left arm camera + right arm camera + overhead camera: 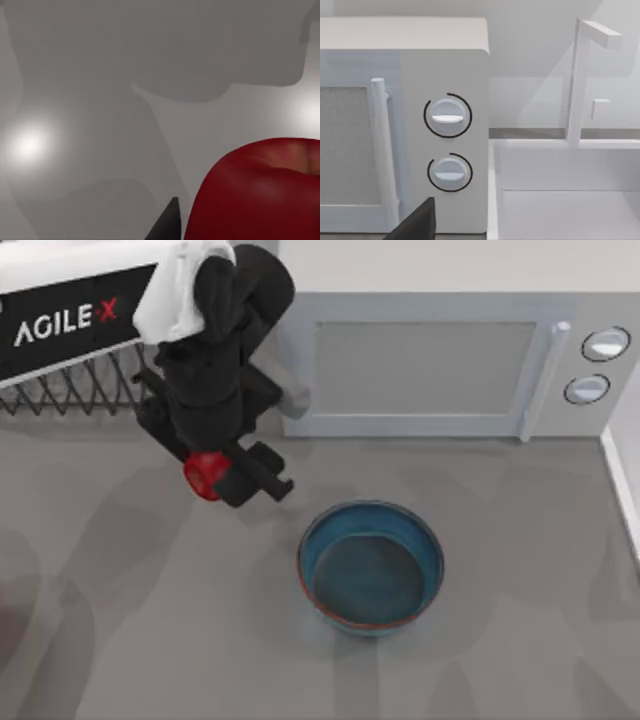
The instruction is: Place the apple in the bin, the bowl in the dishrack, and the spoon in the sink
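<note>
A: While I hold the left tool (225,475) above the worktop (120,640), left of centre, tell me what it has

B: Its fingers are clamped on the apple (203,476); the left wrist view has the red fruit (260,192) pressed up close, with bare grey surface beneath, so I judge it lifted clear

A: Good. I can't see a bin anywhere, so I'd be carrying blind. What worries you?

B: The grip looks off to one side of the fruit. A round, glossy thing like that may roll out between the fingers if I swing the arm fast. A drop from here would likely send it rolling, perhaps toward the bowl (370,567), which sits upright near the middle, to the right of the tool and nearer

A: And behind the arm?

B: The dishrack (70,390) stands at the far left, the microwave (430,365) far and centre. A careless turn could clip the wires

A: My right arm?

B: Its wrist faces the microwave dials (447,116) and the sink (570,200); whether that tool is spread or closed I cannot tell
</note>
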`<state>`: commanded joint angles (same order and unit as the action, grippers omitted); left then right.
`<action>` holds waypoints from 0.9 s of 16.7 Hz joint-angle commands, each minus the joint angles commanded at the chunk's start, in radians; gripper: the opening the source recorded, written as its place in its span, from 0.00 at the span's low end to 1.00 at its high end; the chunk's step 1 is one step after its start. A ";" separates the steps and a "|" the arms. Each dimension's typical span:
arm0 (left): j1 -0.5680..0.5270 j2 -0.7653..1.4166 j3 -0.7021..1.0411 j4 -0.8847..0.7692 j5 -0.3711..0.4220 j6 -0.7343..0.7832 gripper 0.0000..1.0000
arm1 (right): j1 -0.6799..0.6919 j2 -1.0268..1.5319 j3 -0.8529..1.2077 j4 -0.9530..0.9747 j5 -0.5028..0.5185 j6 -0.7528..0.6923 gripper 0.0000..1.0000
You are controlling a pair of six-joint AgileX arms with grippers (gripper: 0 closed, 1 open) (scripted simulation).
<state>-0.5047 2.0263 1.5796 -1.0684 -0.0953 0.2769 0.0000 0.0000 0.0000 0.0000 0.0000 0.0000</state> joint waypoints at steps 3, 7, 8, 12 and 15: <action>-0.005 -0.028 0.063 -0.100 -0.002 0.004 0.00 | 0.000 0.000 0.000 0.000 0.000 0.000 1.00; -0.006 -0.034 0.071 -0.115 -0.002 0.005 0.00 | 0.000 0.000 0.000 0.000 0.000 0.000 1.00; -0.002 -0.030 0.068 -0.112 -0.003 0.006 0.00 | 0.000 0.000 0.000 0.000 0.000 0.000 1.00; 0.023 -0.038 0.068 -0.120 -0.009 0.067 0.00 | 0.000 0.000 0.000 0.000 0.000 0.000 1.00; 0.081 -0.057 0.066 -0.139 -0.025 0.221 0.00 | 0.000 0.000 0.000 0.000 0.000 0.000 1.00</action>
<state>-0.4237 1.9697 1.6460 -1.2076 -0.1199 0.4975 0.0000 0.0000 0.0000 0.0000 0.0000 0.0000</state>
